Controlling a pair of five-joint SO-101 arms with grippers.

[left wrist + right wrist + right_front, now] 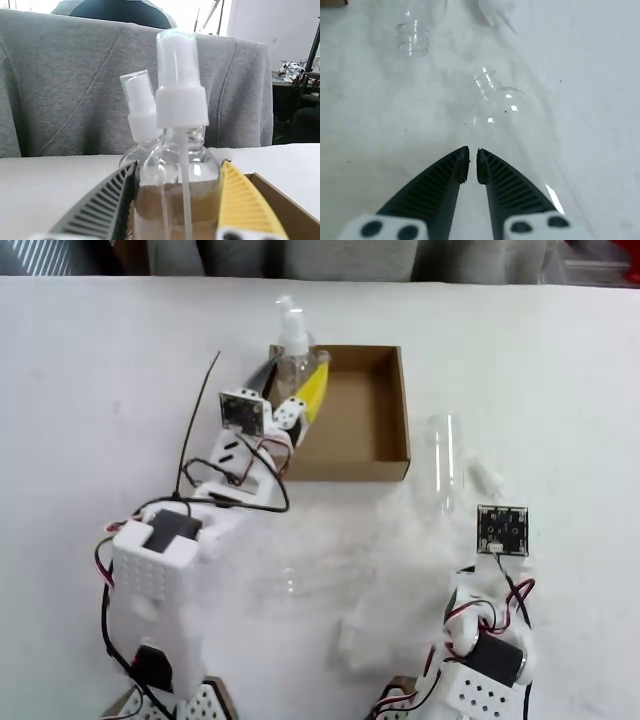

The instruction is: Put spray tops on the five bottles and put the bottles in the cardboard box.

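Seen from the high view, the open brown cardboard box sits mid-way across the white counter. The left gripper is at the box's corner farthest from the arm bases, on the left arm's side. There it holds a clear plastic bottle with a white spray top upright. I cannot tell whether the bottle's base rests on the box floor. A clear uncapped bottle lies on the counter just off the box's opposite side.

The left wrist view adds detail. The left gripper has its fingers, one dark grey and one yellow, clamped on the round body of the capped bottle. Its dip tube runs down inside, and the box's cardboard shows through the lower glassy wall. Just behind it stands a second capped bottle, its top tilted slightly. Grey fabric hangs beyond the counter.

The right wrist view looks at the counter away from the box. The right gripper has its black ribbed fingers drawn together on nothing, with a sliver of gap at the tips. Just ahead of them lies a bare transparent bottle, threaded neck pointing away. Whether it is the one seen from above, I cannot tell. Farther off are another threaded bottle neck and a loose white spray top.
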